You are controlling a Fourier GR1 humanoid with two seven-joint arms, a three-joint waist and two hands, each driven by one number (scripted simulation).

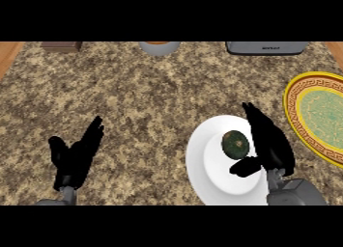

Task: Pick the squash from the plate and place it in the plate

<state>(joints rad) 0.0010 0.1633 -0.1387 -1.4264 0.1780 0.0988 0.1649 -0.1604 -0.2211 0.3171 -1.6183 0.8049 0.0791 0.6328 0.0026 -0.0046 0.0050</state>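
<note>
The squash lies on the white plate, a little to the far side of its middle, and your right hand stands just beside it on the right – fingers straight and pointing far, thumb spread toward the near side, holding nothing. To grasp well, you bring the palm closer until the squash sits between thumb and fingers, then you curl them around it; I judge that closing too early may push it left across the plate. The yellow patterned plate waits at the right edge – lift clear of both rims before you carry. Your left hand rests open at the near left.
</note>
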